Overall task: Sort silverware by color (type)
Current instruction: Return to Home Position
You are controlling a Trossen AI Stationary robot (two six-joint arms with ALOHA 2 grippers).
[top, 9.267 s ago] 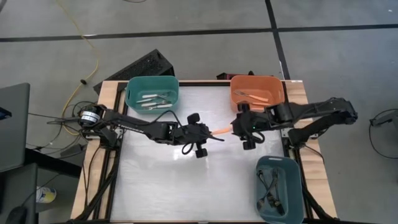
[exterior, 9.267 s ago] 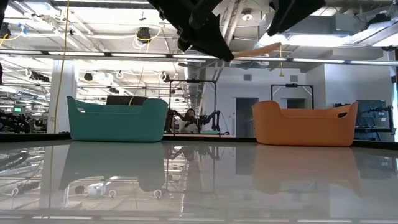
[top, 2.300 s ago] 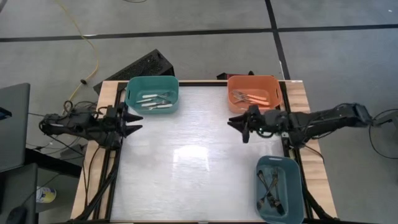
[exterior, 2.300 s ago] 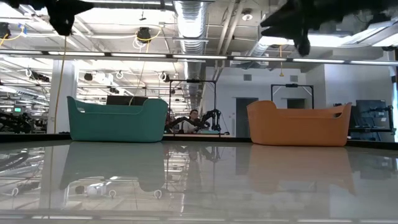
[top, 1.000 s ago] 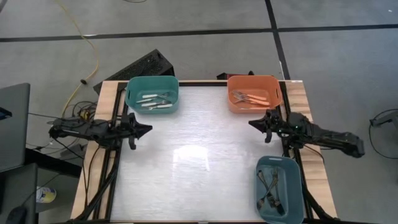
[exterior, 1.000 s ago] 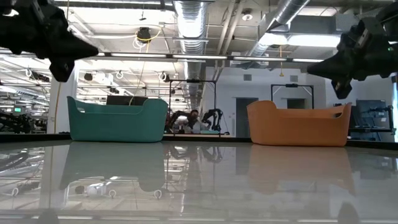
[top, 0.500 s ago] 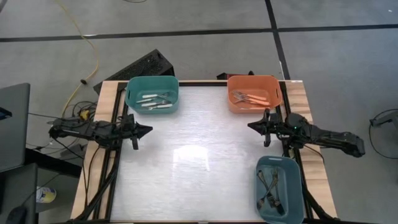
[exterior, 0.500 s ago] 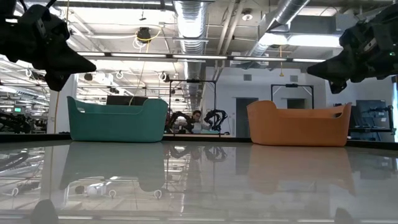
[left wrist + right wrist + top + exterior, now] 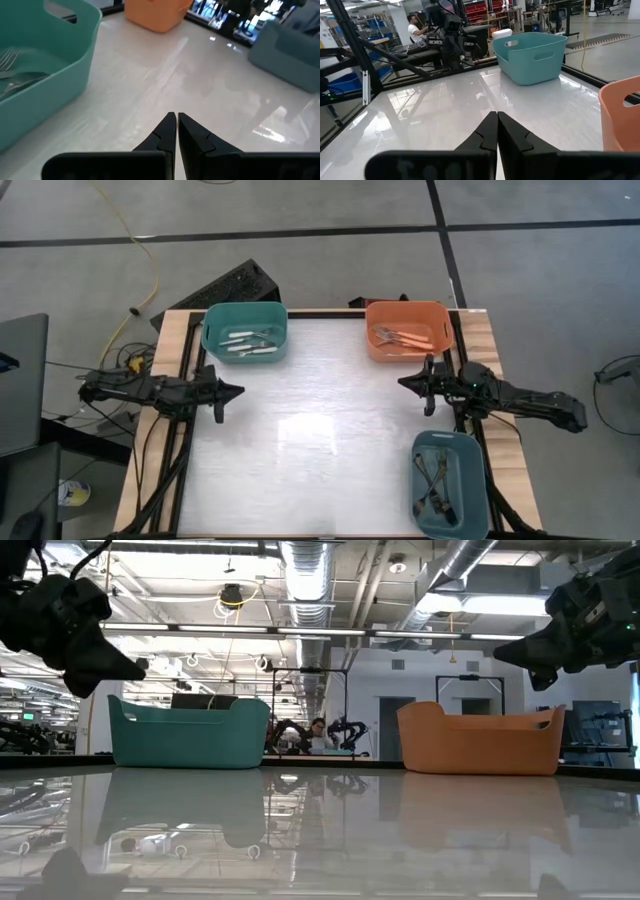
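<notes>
Now both arms have drawn back from the middle. The left gripper sits at 9 o'clock on the table and the right gripper at 3 o'clock. Each has its fingers pressed together and holds nothing. The white forks lie in the teal bin at 11 o'clock, the orange forks in the orange bin at 1, and the dark forks in the gray bin at 5. No fork shows loose, so sorting looks finished.
</notes>
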